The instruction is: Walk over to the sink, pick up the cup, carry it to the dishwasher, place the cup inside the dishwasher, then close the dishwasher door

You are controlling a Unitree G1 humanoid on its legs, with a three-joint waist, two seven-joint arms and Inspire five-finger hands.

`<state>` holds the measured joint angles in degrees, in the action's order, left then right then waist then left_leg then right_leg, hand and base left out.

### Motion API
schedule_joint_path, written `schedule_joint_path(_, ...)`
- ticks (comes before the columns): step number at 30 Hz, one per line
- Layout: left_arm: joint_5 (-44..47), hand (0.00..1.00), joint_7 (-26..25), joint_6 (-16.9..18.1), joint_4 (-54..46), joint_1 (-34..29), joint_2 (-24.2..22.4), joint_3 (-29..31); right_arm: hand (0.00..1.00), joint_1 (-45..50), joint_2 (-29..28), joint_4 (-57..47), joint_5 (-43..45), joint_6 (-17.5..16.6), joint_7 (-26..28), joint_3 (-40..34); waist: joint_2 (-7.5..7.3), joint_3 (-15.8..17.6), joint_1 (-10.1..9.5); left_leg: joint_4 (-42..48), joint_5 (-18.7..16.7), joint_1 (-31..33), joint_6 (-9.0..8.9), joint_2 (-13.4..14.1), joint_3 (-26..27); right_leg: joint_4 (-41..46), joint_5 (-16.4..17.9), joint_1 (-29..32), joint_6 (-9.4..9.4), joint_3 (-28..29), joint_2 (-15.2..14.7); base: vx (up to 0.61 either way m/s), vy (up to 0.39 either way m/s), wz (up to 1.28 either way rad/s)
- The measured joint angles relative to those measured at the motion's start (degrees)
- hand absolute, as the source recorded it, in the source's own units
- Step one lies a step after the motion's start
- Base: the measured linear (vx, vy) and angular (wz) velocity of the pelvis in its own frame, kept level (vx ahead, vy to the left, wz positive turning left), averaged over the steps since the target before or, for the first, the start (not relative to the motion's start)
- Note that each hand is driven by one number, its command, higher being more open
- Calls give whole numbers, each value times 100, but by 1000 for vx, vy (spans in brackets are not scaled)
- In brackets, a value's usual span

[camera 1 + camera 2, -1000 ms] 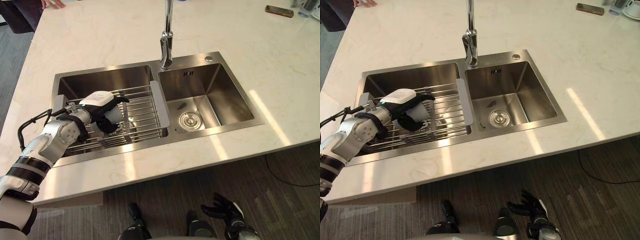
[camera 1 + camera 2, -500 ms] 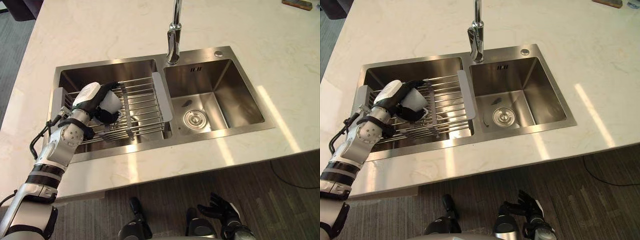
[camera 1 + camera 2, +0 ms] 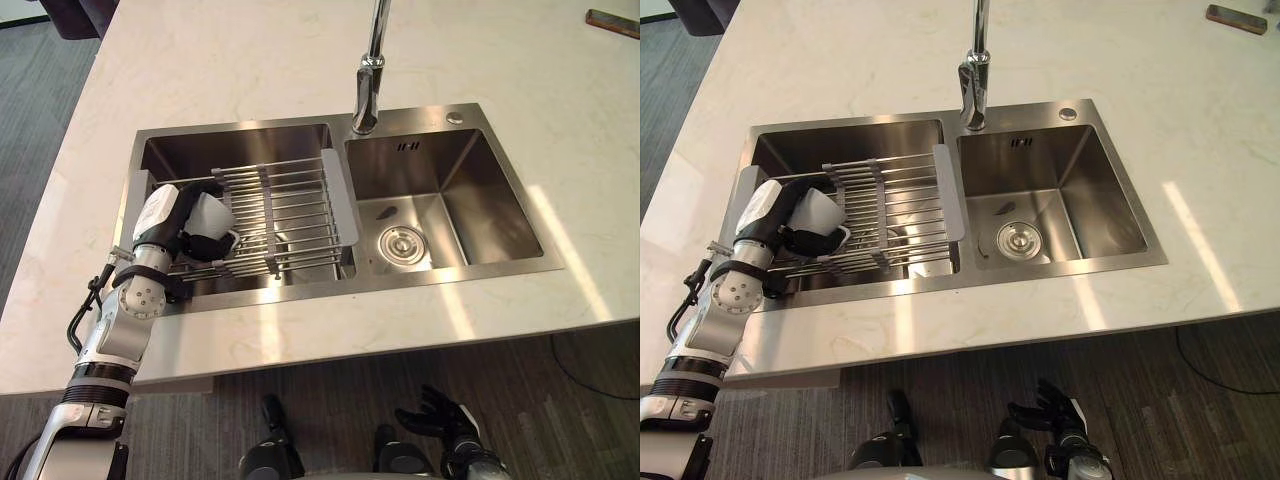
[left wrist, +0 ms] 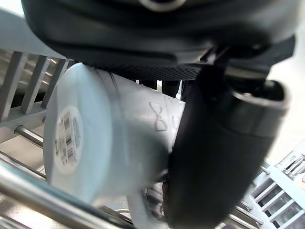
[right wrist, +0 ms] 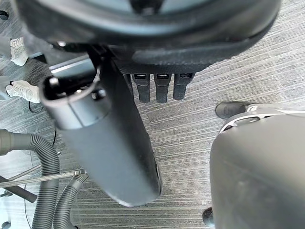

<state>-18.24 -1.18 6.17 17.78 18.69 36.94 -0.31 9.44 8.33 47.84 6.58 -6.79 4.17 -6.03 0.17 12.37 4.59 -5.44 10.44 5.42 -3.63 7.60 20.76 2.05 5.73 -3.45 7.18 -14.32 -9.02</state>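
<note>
A white cup (image 3: 212, 212) lies on its side at the left end of the wire rack (image 3: 290, 215), which spans the sink's left basin (image 3: 235, 150). My left hand (image 3: 165, 222) is starting to close around the cup, thumb (image 4: 217, 157) across its side and fingers over the top. The cup's labelled base (image 4: 69, 138) sits close above the rack bars. I cannot tell whether it still touches them. My right hand (image 3: 440, 420) hangs low over the floor, below the counter edge, with relaxed open fingers (image 5: 157, 88).
A tall faucet (image 3: 368, 85) stands between the basins. The right basin (image 3: 470, 190) has a round drain (image 3: 403, 243). The pale stone counter (image 3: 300, 60) surrounds the sink, with a flat dark object (image 3: 612, 22) far right. Grey hoses (image 5: 45, 191) lie on the floor.
The camera has shifted. Against the sink, my left hand and the cup have slid from the rack's middle to its left end, and the forearm has swung nearer the front rim.
</note>
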Motion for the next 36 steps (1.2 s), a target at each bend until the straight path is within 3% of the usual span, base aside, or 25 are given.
schedule_joint_path(9,139,30,104,1,-274,-133,-98,-7,90,-38,1,-12,1,3,0,-19,-6,3,-17,0,-26,-69,-17,-19,-30,-94,0,-134,0,-50,-1,2,-2,2)
schedule_joint_path(16,745,30,56,-15,-1366,-638,-813,-115,90,-46,-8,-18,5,4,-3,-18,-41,-15,-43,1,-25,-70,-16,-42,-117,-96,2,-200,-4,-154,-7,-6,-4,6)
schedule_joint_path(23,2067,30,-23,305,-2917,-1366,-2170,-541,90,9,-12,-14,9,0,3,-22,-49,-67,-49,0,1,-126,10,-30,-120,34,17,-226,-31,-119,-5,-7,0,0)
schedule_joint_path(26,2692,30,-16,458,-3329,-1676,-2540,-717,90,124,-19,3,12,1,-1,-21,-48,-199,-54,-1,15,-138,23,-17,-114,106,35,-193,-61,-98,-3,-45,7,-2)
schedule_joint_path(32,3404,30,0,559,-3570,-2030,-2791,-749,90,287,-79,39,16,1,-32,-18,-44,-430,-65,-3,48,-162,57,-11,-123,140,36,-185,-63,-89,-1,-58,10,1)
schedule_joint_path(36,3412,30,-3,625,-3836,-2271,-2838,-745,90,284,-119,109,19,1,-44,7,-70,-454,-104,-2,58,-205,74,-13,-66,193,13,-161,-35,-6,-17,-38,18,-6)
